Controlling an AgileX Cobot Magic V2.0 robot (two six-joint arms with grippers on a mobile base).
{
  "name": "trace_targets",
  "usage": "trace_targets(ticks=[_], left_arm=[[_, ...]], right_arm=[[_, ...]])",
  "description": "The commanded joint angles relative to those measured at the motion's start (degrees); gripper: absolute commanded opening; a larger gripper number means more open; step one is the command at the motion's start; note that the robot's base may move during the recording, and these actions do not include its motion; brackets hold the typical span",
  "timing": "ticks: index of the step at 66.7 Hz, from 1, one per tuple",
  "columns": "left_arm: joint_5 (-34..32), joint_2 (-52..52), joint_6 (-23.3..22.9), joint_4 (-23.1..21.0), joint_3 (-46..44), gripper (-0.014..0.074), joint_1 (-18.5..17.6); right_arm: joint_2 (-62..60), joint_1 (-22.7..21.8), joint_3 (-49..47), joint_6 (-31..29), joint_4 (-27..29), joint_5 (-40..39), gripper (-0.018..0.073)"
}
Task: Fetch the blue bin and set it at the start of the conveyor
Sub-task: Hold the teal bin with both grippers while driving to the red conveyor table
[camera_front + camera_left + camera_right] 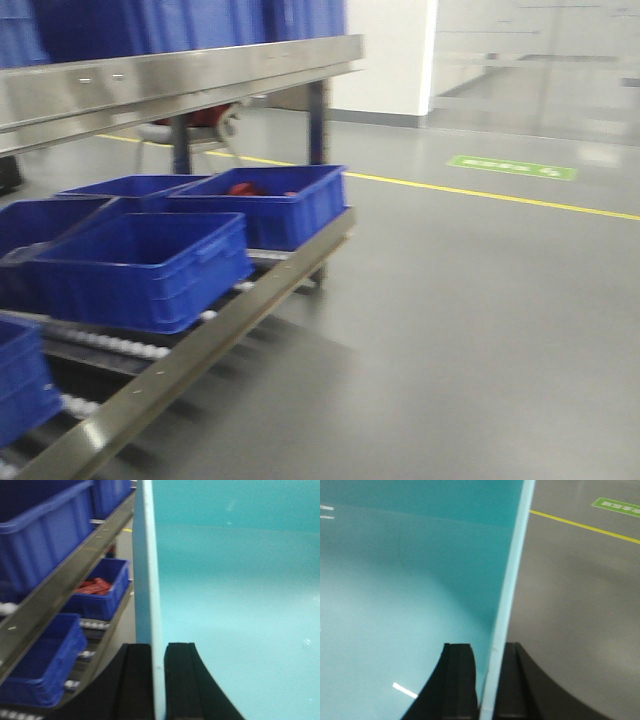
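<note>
The blue bin (235, 605) is held off the floor between both arms. The left fingers (140, 680) are clamped on its left wall and the right fingers (461, 680) on its right, presumably for balance. Its smooth turquoise plastic differs from the ribbed dark-blue bins (150, 265) on the steel roller rack (215, 335). No conveyor is seen.

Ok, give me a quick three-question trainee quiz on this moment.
1. True or false: the left gripper and right gripper each clamp a wall of the turquoise bin.
2. In the front view, what lies in the rightmost dark blue bin? A red items, B bottles, C nothing.
3. Fill in: the floor line is ____.
Key: 1 true; 2 A; 3 yellow.
</note>
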Motion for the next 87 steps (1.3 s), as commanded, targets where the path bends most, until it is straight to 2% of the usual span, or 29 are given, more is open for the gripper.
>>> trace_targets(ticks=[1, 87], left_arm=[[-3.4, -0.6, -0.1, -3.4, -0.7, -0.0111, -0.9], [-3.4, -0.6, -0.1, -3.4, -0.7, -0.0111, -1.0]], right_arm=[[-0.7, 0.7, -0.3, -1.3, 2.6, -4.8, -0.0153], [-0.7, 0.7, -0.3, -1.3, 2.6, -4.8, -0.0153]])
